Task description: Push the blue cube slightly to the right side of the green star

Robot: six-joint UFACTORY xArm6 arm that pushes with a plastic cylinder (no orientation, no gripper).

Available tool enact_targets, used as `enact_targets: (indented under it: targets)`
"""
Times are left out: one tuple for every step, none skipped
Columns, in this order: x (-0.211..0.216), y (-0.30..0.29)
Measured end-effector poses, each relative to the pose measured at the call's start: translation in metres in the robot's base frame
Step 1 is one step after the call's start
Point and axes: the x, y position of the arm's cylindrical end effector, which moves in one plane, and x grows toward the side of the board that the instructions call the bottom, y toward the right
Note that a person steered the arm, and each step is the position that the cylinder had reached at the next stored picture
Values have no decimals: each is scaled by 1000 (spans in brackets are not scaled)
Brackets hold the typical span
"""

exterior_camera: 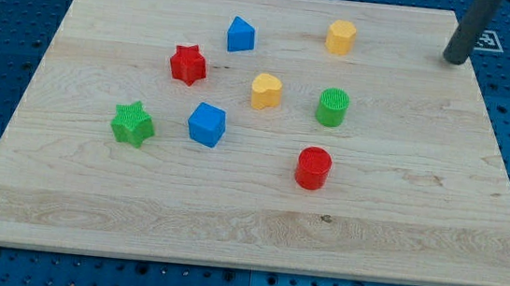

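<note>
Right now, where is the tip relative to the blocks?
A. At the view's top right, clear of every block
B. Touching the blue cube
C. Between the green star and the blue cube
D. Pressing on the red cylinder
A. My tip sits at the board's top-right corner in this view, apart from every block; the blue cube lies far off at centre-left, just right of the green star.

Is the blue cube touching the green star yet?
Apart. The camera view shows bare wood between the blue cube and the green star; my tip is far off at the view's top right.
</note>
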Motion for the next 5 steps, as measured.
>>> enact_targets:
  targets:
    - [23, -48]
    - [42, -108]
    - [43, -168]
    - [43, -234]
    - [46, -281]
